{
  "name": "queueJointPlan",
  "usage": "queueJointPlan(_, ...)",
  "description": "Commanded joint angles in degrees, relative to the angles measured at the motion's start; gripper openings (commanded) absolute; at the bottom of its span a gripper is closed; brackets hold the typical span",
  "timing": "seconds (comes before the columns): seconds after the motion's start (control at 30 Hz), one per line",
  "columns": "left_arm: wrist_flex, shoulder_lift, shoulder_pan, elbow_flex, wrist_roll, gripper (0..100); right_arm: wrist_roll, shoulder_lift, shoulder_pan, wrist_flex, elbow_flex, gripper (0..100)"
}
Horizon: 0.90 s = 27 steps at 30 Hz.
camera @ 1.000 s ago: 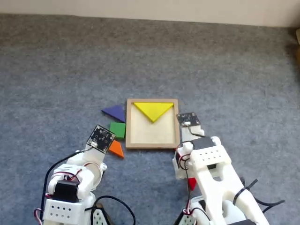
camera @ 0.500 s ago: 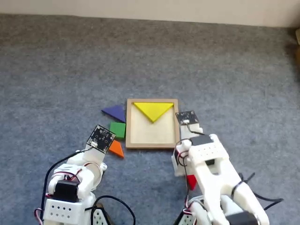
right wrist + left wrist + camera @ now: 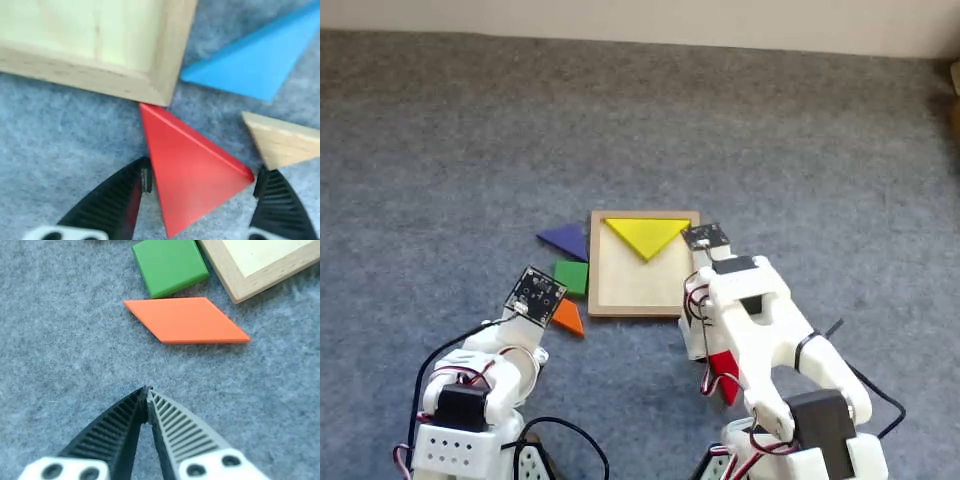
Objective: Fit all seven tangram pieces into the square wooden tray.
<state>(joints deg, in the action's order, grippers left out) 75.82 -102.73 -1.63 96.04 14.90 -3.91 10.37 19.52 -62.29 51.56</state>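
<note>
The square wooden tray (image 3: 597, 262) holds a yellow triangle (image 3: 645, 235) against its far edge. To its left lie a purple triangle (image 3: 565, 240), a green square (image 3: 572, 277) and an orange parallelogram (image 3: 567, 317). My left gripper (image 3: 146, 392) is shut and empty, just short of the orange parallelogram (image 3: 187, 320). My right gripper (image 3: 202, 179) is open, its jaws on either side of a red triangle (image 3: 192, 167) that lies flat at the tray's corner (image 3: 165, 60). A blue triangle (image 3: 250, 65) and a wood-coloured triangle (image 3: 280, 142) lie beside it.
Grey carpet covers the whole surface. The right arm (image 3: 750, 320) hangs over the tray's near right corner and hides the pieces there, apart from a strip of the red triangle (image 3: 725, 378). The left arm (image 3: 490, 375) stands at the near left.
The right arm has shifted left and a little farther away, closer over the tray's right edge. The left arm has not moved.
</note>
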Motion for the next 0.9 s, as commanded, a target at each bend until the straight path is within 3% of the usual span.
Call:
queueJointPlan(0.0, 0.2, -1.5, 0.3, 1.1, 0.4, 0, -1.4, -0.7, 0.4, 0.4, -2.1, 31.9)
queueJointPlan(0.3, 0.2, -1.5, 0.3, 1.1, 0.4, 0, -4.2, -1.2, 0.4, 0.4, -2.0, 31.0)
queueJointPlan(0.5, 0.2, -1.5, 0.3, 1.1, 0.4, 0, -6.2, -0.7, 0.2, 0.2, -2.0, 19.2)
queueJointPlan(0.87, 0.2, -1.5, 0.3, 1.1, 0.4, 0, -5.8, -0.6, 0.1, -5.1, -2.4, 18.8)
